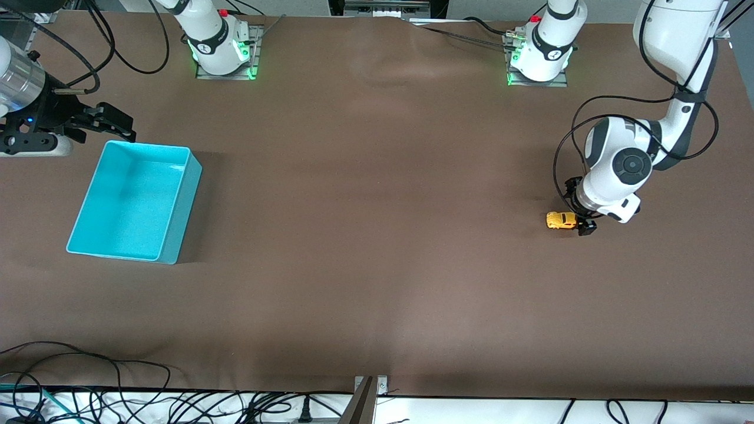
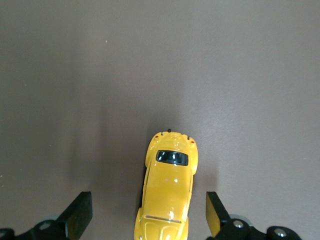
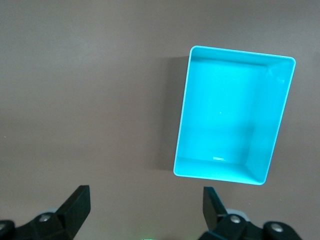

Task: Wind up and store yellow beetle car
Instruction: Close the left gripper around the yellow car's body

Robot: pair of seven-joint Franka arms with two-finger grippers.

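Yellow beetle car (image 2: 167,192) straddled on the bench (image 1: 377,235) by left gripper (image 2: 147,214), fingers (image 2: 80,214) spread apart and not touching it, right gripper (image 3: 145,212) held waiting by turquoise bin (image 3: 232,114), fingers spread.

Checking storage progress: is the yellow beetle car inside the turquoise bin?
No, the yellow beetle car sits on the table by the left end effector, apart from the bin.

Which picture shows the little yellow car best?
The left wrist view: the yellow beetle car is seen from above, between the left gripper's open fingers. The front view shows it tiny; the right wrist view doesn't show it.
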